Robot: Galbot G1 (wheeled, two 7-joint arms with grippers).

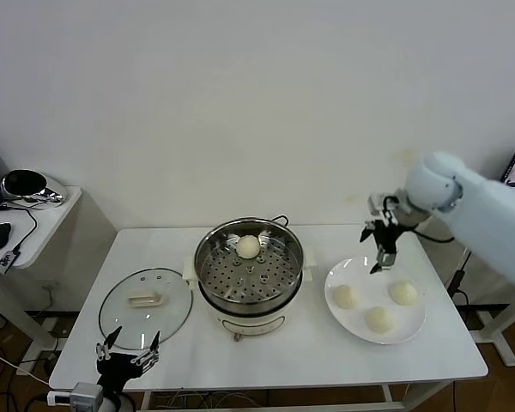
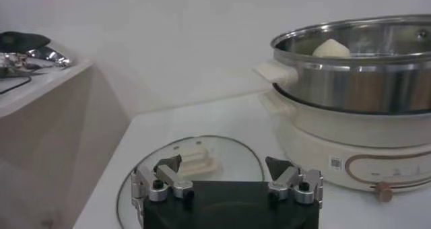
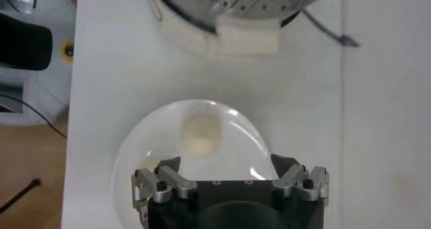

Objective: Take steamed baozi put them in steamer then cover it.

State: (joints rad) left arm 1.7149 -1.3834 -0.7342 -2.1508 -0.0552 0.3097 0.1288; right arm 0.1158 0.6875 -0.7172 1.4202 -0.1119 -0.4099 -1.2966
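The right pincer [image 1: 383, 252] hangs wide apart over the plate [image 1: 352, 318] of three baozi [image 1: 379, 319]; the left pincer [image 1: 127, 350], also spread, waits by the glass lid [image 1: 146, 303].

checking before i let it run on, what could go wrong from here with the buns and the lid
1. The right gripper hangs open above the far edge of the white plate, where three baozi sit close together; coming down on one could nudge a neighbour or squash the soft bun.
2. One bun already lies at the back of the steamer; a careless drop could land on it.
3. The glass lid lies flat with a low handle, beside the open left gripper; the grasp could slip.
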